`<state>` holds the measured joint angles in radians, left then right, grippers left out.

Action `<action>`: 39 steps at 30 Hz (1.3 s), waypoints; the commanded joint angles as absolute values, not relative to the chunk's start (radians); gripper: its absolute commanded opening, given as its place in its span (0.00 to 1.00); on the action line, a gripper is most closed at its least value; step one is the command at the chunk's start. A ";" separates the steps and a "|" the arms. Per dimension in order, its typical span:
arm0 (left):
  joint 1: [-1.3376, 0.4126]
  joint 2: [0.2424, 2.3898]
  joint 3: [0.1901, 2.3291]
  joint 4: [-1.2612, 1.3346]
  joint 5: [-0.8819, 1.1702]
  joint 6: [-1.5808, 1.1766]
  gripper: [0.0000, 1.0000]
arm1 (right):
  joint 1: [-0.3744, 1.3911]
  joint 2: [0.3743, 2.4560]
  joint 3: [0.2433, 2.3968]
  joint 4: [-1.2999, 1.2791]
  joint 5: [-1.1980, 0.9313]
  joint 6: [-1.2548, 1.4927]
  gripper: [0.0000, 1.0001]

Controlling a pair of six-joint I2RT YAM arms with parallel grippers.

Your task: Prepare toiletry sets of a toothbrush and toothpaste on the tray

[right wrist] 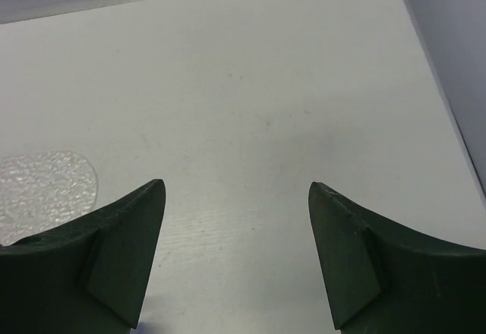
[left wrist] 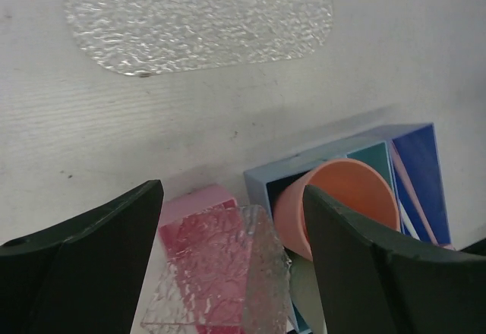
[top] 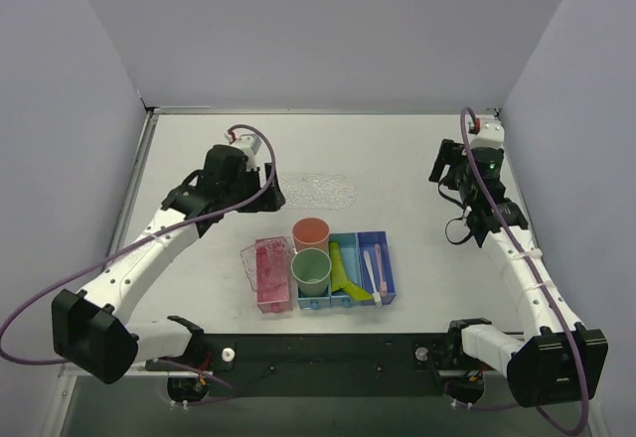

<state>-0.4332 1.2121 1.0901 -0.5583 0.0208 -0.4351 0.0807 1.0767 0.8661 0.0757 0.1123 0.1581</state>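
Observation:
The clear bumpy oval tray [top: 320, 191] lies empty at mid-table and fills the top of the left wrist view [left wrist: 197, 19]. Two yellow-green toothpaste tubes [top: 344, 270] lean in a teal bin. One white and one pink toothbrush [top: 373, 264] lie in the blue bin [top: 388, 270]; one toothbrush [left wrist: 412, 196] shows in the left wrist view. My left gripper [top: 270, 195] hovers open just left of the tray, empty [left wrist: 231, 190]. Far to the right, my right gripper [top: 442, 173] is open and empty over bare table [right wrist: 235, 186], with the tray's edge [right wrist: 42, 184] at its left.
An orange cup [top: 311, 232] and a green cup [top: 311, 270] stand in the light-blue bin. A pink bin [top: 268, 276] holds a small clear rack [left wrist: 220, 273]. The bins sit in a row near the front edge. Grey walls enclose the table.

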 commanded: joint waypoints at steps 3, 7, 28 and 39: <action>-0.554 1.425 1.222 -0.566 0.193 -0.359 0.81 | 0.182 1.104 0.919 0.028 0.037 0.084 0.71; -0.597 1.526 1.298 -0.640 0.199 -0.299 0.74 | 0.218 1.109 0.919 0.006 0.038 0.081 0.71; -0.672 1.583 1.335 -0.715 0.172 -0.298 0.40 | 0.233 1.100 0.908 0.005 0.018 0.110 0.70; -0.681 1.549 1.365 -0.732 0.169 -0.322 0.00 | 0.236 1.103 0.907 0.005 0.012 0.109 0.70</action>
